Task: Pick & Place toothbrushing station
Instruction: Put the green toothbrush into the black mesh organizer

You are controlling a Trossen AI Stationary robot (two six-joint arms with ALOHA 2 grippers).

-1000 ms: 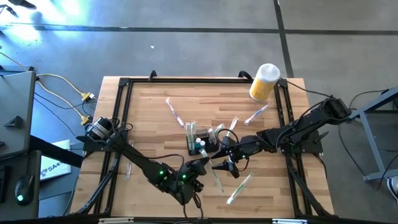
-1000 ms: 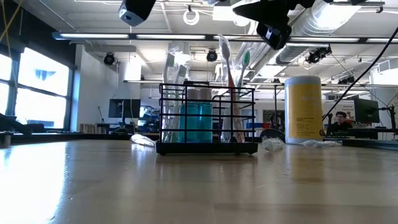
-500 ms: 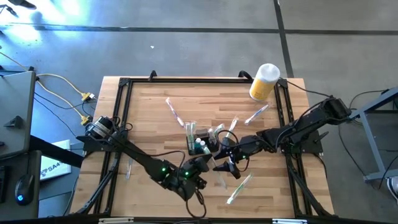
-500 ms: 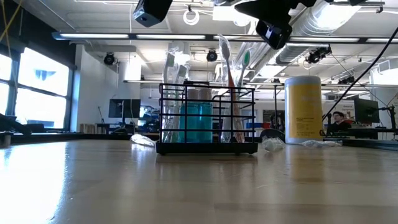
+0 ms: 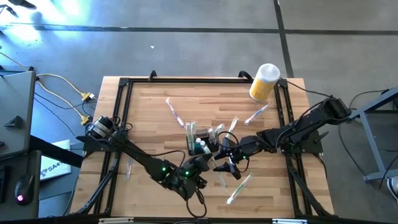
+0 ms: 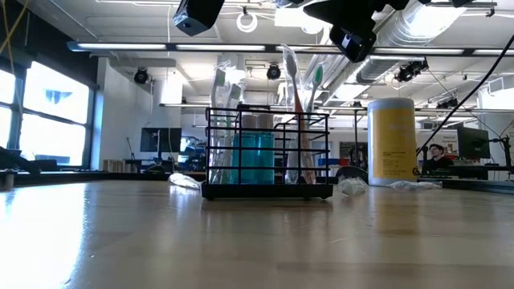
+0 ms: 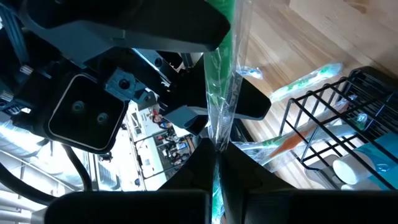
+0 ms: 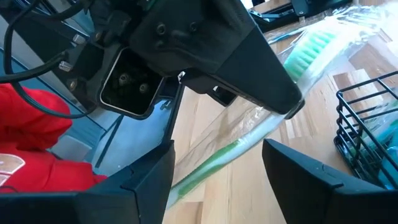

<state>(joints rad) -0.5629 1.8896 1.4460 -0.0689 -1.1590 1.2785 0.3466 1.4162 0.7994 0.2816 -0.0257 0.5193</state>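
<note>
Wooden bench (image 5: 149,118) carries everything, with my two dark arms reaching in from either side and meeting near its middle. On it, close to the centre, stands the toothbrushing station (image 6: 267,154), a black wire caddy with a teal cup (image 6: 254,157) (image 5: 200,145) and several upright brushes inside; from above it sits just beside both my claws. A yellow cylinder with a white lid (image 5: 263,81) stands at the far right corner, well apart from the caddy.

My left claw (image 7: 217,163) hovers just on the near side of the caddy, its fingers pressed together on a green toothbrush in a clear wrapper (image 7: 222,81), which runs straight up between them. My right claw (image 8: 217,168) faces the left one at close range, its fingers spread wide with the same wrapped brush lying across the gap, gripped only by the left claw. Loose wrapped toothbrushes (image 5: 238,189) lie scattered over the planks around the caddy.
</note>
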